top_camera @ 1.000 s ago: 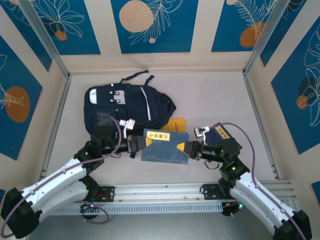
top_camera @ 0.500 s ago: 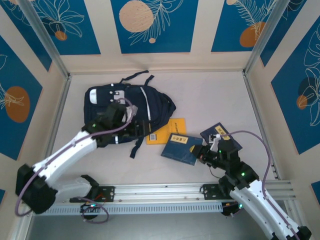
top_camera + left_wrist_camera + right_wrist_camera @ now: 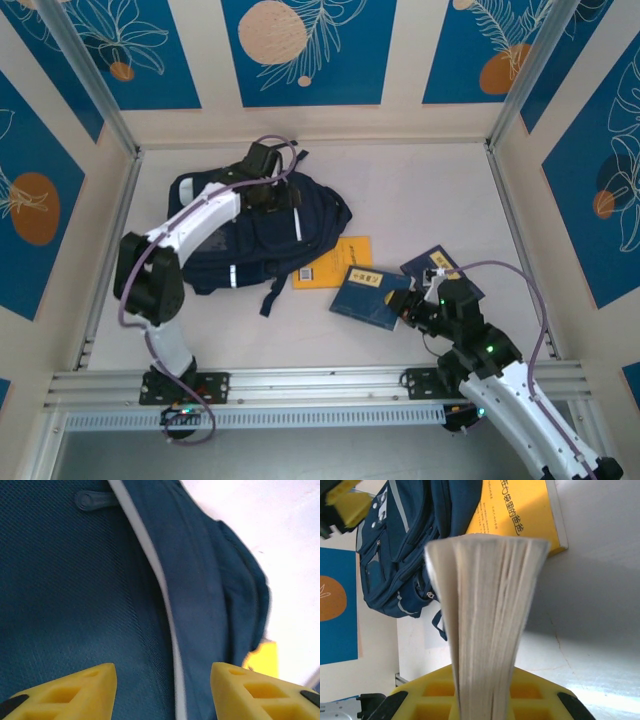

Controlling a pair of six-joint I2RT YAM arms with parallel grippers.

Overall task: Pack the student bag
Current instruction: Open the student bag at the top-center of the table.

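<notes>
**Bag Lies Flat While Book Is Gripped Beside It**

The student bag (image 3: 315,215), a large dark navy fabric backpack with thin white stripes, is seen lying flat on the pale tabletop (image 3: 420,190). It is set in the far left part of the table, with a dark strap (image 3: 270,297) trailing toward the near edge. The left gripper (image 3: 272,195) is held over the bag's far end. Its yellow fingers (image 3: 75,687) are set apart just above the navy cloth and a white stripe, and nothing is caught between them.

To the right, a blue softcover book (image 3: 365,296) is clamped at its right-hand edge by the right gripper (image 3: 400,305). In the right wrist view its pale page edges are shown pinched between the yellow jaws. A flat yellow book (image 3: 335,262) printed with dark characters is laid against the bag's right side, just beside the blue book. A small flat navy booklet (image 3: 440,268) with a yellow label is seen just beyond the right gripper.
</notes>
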